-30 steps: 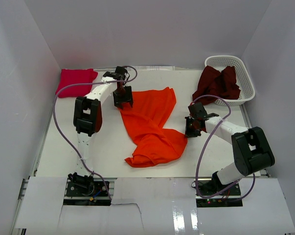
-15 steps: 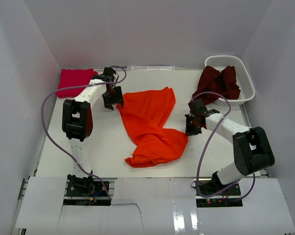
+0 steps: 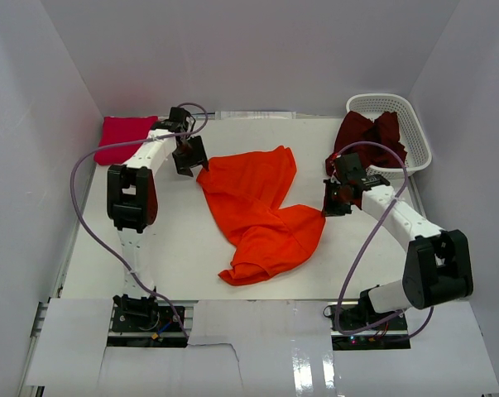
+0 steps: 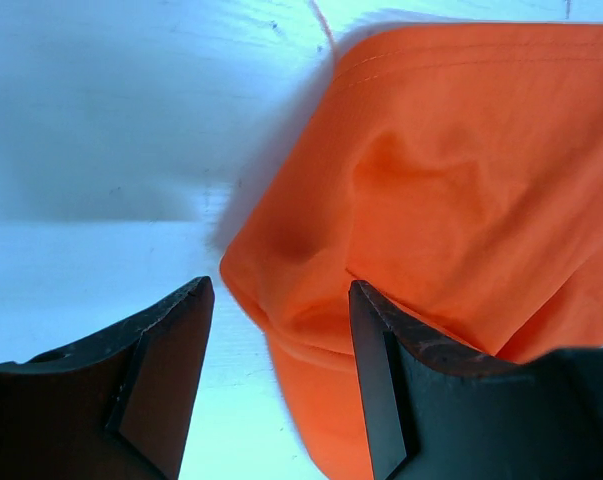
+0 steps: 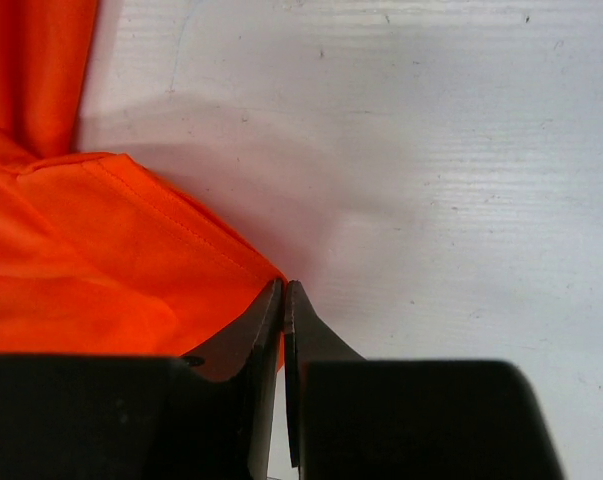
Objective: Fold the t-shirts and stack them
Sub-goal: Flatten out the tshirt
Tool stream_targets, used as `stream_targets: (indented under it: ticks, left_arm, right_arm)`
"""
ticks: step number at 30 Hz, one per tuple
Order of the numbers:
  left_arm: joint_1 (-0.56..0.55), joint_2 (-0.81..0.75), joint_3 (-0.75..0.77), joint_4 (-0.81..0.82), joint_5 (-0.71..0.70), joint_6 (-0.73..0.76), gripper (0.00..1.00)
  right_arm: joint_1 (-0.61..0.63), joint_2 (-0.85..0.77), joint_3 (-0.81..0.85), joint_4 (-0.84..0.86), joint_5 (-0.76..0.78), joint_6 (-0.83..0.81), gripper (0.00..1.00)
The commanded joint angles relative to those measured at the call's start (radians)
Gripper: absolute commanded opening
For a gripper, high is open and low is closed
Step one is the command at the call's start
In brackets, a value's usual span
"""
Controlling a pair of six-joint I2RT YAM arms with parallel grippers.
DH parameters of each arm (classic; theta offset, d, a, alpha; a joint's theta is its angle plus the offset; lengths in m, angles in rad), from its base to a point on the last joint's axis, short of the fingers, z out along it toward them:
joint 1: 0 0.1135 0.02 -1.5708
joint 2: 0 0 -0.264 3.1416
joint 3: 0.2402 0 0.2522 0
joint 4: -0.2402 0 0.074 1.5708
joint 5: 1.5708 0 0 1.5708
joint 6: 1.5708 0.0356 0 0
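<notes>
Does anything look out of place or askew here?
The orange t-shirt lies crumpled and twisted, not flat, mid-way across the table. The maroon t-shirt hangs out over the white basket's left rim. Nothing looks damaged.

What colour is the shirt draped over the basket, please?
The shirt is dark maroon, clearest in the top external view.

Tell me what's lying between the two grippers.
The orange t-shirt, spread from the left gripper to the right gripper; the top view shows it.
</notes>
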Motion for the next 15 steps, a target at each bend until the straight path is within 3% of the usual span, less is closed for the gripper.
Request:
stream_targets:
  ticks: [1,9,15]
  left_arm:
    - [-0.001,0.012,0.047,0.019,0.060,-0.016,0.68]
    - [-0.002,0.026,0.007,0.030,0.092,-0.024,0.66]
    - [-0.001,0.041,-0.013,0.051,0.121,-0.016,0.38]
  right_arm:
    - [-0.013,-0.070,-0.010,-0.032,-0.019,-0.022,0.08]
    - [-0.044,-0.108,-0.002,-0.057,-0.026,-0.038,0.08]
    - [-0.056,-0.119,0.010,-0.063,-0.033,-0.045,0.08]
